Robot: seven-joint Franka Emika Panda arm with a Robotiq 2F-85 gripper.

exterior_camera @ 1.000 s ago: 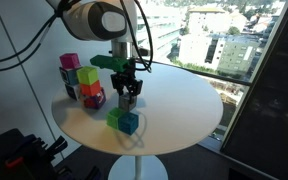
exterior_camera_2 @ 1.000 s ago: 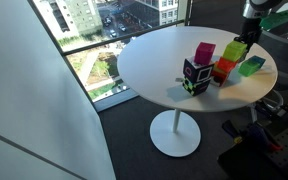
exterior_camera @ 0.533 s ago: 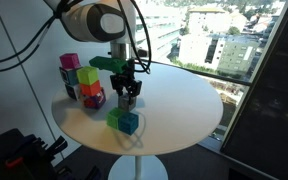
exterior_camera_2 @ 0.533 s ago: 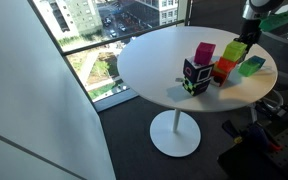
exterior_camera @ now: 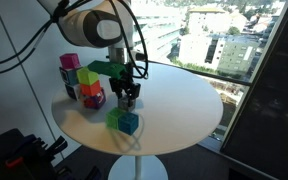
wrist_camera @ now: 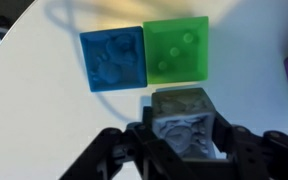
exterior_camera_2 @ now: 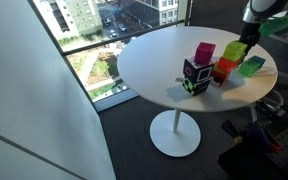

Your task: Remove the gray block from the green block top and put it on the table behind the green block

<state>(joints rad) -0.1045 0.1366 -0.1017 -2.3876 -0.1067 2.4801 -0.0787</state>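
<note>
Blue block (wrist_camera: 112, 58) on the left, green block (wrist_camera: 176, 45) touching its right side, top bare. Gray block (wrist_camera: 181, 112) sits pinched in the end effector (wrist_camera: 182, 130), seemingly above the worktop (wrist_camera: 44, 110). Looks like the carry step; next it needs lowering just beyond the green one, then letting go.

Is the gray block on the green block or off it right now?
Off. In the wrist view the pincer is shut on the gray block, and the green block has a bare top.
</note>
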